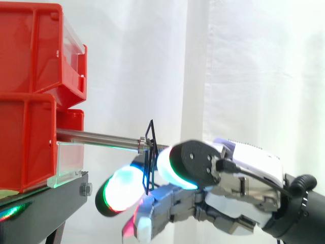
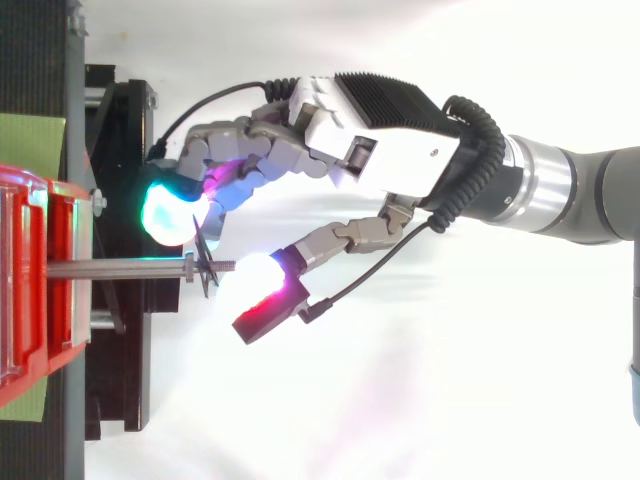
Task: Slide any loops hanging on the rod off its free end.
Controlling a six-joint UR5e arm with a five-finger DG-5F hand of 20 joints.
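A steel rod [image 1: 96, 136] [image 2: 120, 268] sticks out level from the red bins toward the right. A thin black loop [image 1: 148, 170] [image 2: 206, 250] hangs on it, tilted, a short way from the rod's threaded free end. My hand [image 1: 244, 173] [image 2: 390, 150] reaches in from the right, its fingers curled around the loop. One glowing green-white fingertip [image 1: 121, 190] [image 2: 170, 212] sits on the bin side of the loop and touches it. The thumb's white pad [image 1: 175, 165] [image 2: 255, 275] lies at the rod's free end, just past the loop.
Stacked red bins [image 1: 30, 101] [image 2: 30, 290] stand at the left on a black stand [image 1: 45, 203] [image 2: 120, 200]. Behind hangs a white curtain [image 1: 244, 61]. Open room lies right of the rod's end, apart from my arm [image 2: 570, 195].
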